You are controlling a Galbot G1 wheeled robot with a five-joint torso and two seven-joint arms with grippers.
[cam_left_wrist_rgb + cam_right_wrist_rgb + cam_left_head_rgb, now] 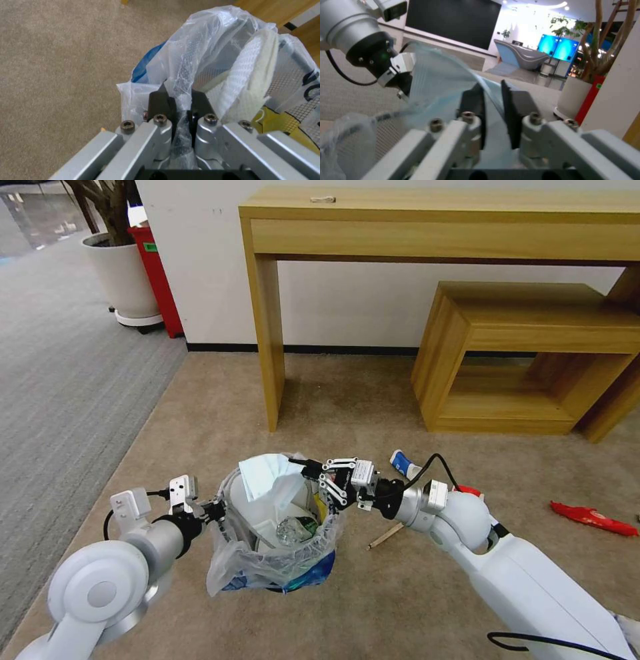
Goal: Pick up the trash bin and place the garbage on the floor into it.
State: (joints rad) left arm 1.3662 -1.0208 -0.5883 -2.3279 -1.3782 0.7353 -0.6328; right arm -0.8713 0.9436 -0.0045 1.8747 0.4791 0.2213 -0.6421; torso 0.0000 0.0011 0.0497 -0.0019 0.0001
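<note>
Trash bin (280, 533) sits low in front of the robot over the beige carpet (333, 400), clear crinkled liner bag (186, 62) bunched round its rim, blue plastic at the base. Inside: a crushed bottle (293, 528), a white slipper (253, 82), yellow wrapper bits. Left pincer (215, 509) is clamped on the bin's rim w/ the liner caught between its pads. Right pincer (315, 471) is over the bin's far rim, letting go of a pale blue mask (263, 477) that hangs above the opening. Round about on the floor: wooden stick (385, 537) just beside the right arm, a white and blue item (404, 463) behind it, red wrapper (593, 517) well off to the right. Beyond: tall wooden surface (440, 220), low wooden bench (533, 353), white planter (127, 273) far left.
</note>
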